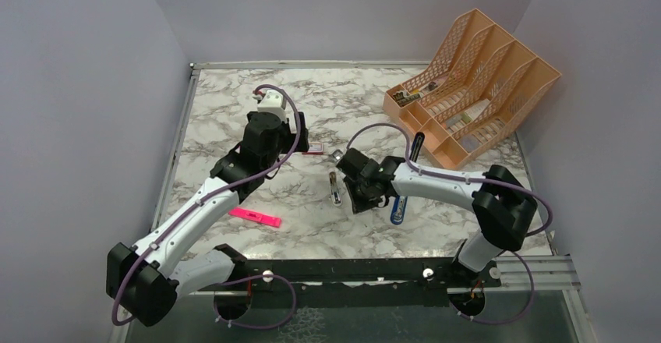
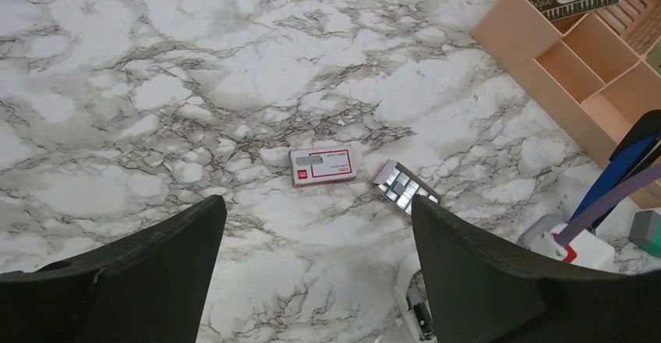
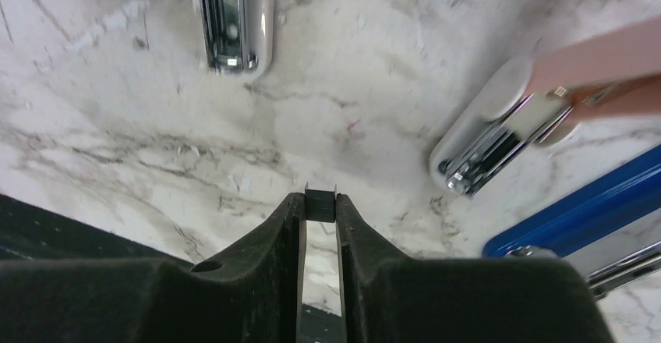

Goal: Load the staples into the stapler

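Note:
My right gripper (image 3: 320, 206) is shut on a small dark-grey block of staples (image 3: 320, 203), pinched at the fingertips just above the marble table. The white stapler lies open ahead of it: its metal magazine channel (image 3: 231, 23) at upper left, with a separate pink-and-white stapler at right. In the top view the white stapler (image 1: 335, 188) lies just left of the right gripper (image 1: 357, 192). My left gripper (image 2: 319, 269) is open and empty, hovering near the red-and-white staple box (image 2: 323, 165) and its tray of spare staple blocks (image 2: 405, 188).
A pink highlighter (image 1: 255, 217) lies at front left. A blue tool (image 1: 397, 210) lies beside the right arm. An orange desk organiser (image 1: 475, 86) stands at the back right. White walls close in the left and back edges.

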Controlling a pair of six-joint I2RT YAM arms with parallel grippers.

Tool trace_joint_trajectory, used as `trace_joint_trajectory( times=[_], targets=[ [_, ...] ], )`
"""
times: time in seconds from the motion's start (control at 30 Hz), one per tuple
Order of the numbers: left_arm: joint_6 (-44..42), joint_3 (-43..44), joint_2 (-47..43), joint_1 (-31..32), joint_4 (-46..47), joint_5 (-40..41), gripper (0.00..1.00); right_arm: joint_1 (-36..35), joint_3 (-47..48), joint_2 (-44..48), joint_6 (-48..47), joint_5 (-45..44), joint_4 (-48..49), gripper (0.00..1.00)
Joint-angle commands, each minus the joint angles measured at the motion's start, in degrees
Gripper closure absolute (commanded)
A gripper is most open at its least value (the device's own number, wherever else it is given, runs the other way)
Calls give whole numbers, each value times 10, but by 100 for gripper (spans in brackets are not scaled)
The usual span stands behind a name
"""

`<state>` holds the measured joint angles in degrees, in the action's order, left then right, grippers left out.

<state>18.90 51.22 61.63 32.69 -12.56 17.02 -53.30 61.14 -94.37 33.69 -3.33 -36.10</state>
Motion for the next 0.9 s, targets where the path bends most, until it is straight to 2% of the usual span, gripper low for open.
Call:
trace_joint_trajectory(
  times=[0.0,0.3,0.7,0.87],
  targets=[
    [4,-7,-29,-2,18,9,11,-30,-43,37,48,-36,12,76],
    [2,-6,-26,-2,17,13,11,-50,-80,39,51,-52,28,76],
    [-2,-3,-12,-2,11,16,11,-51,-56,-2,40,-72,40,75],
    [-3,-5,-12,-2,10,20,11,-51,-50,-11,39,-73,33,71]
  ],
)
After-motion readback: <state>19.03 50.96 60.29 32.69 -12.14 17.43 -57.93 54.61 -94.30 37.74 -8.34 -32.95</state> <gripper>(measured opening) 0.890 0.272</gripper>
